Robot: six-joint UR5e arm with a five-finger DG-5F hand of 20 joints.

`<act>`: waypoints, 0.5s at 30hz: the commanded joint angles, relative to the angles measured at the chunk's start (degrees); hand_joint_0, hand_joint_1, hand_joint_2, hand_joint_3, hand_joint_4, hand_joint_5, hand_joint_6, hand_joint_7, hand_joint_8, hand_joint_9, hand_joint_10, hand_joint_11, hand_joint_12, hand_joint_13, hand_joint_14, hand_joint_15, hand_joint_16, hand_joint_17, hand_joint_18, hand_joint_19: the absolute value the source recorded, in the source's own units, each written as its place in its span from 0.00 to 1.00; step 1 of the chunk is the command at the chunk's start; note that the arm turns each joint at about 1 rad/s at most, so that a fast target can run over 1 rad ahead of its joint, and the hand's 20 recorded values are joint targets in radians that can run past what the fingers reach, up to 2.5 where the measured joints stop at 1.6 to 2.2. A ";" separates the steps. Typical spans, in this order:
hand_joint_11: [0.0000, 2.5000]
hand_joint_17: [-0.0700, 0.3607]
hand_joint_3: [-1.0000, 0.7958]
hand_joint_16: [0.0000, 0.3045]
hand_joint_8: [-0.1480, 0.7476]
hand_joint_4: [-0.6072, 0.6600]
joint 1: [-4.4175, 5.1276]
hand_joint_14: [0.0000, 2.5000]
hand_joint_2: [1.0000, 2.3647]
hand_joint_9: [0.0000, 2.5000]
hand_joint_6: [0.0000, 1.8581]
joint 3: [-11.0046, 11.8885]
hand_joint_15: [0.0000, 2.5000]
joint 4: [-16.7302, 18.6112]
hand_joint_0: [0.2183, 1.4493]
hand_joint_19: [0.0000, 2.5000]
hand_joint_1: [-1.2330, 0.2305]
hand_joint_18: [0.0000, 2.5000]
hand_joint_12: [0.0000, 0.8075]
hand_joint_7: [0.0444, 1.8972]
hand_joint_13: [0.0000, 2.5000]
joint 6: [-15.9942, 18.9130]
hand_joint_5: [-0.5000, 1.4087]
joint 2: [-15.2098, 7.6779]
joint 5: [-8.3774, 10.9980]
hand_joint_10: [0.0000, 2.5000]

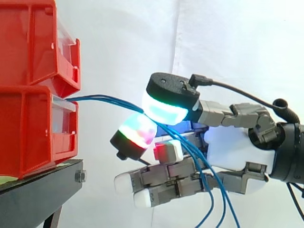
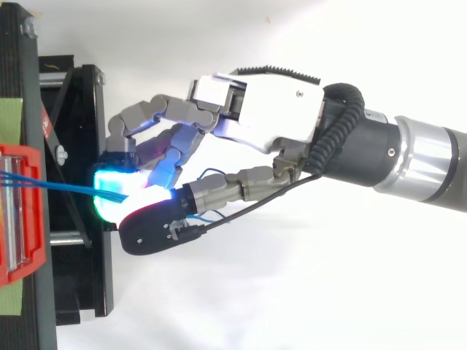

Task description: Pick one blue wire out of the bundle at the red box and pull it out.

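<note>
Blue wires (image 1: 104, 99) come out the front of the lower red bin (image 1: 28, 133), run roughly level toward my hand (image 1: 232, 147), pass between two glowing fingers (image 1: 166, 107), then droop down past the palm. Their long axis runs bin to hand, so the bin sits straight ahead of the pads. I judge the pull should go straight back along the wires, away from the bin. Those two pads are pressed together on the wires, pinching them; can't tell if one strand or several is caught. The other fingers lie straight below, holding nothing. An upper red bin (image 1: 33, 42) is stacked on the lower. Apart from the wires, I can't make out what's in either bin. Risk: the whole bundle drags out.
</note>
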 commanded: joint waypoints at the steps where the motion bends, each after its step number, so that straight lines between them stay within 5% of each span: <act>1: 0.38 0.46 0.39 0.19 0.50 0.61 -0.29 0.01 0.01 0.46 0.47 -0.02 0.15 -1.54 0.33 0.14 0.27 0.25 0.47 0.59 0.31 -0.51 0.20 0.94 0.00 0.01; 15: 0.35 0.48 0.33 0.20 0.51 0.66 -0.65 0.01 0.00 0.41 0.46 0.07 0.16 -2.42 0.37 0.12 0.24 0.24 0.48 0.66 0.30 -0.25 0.18 1.21 -0.09 0.01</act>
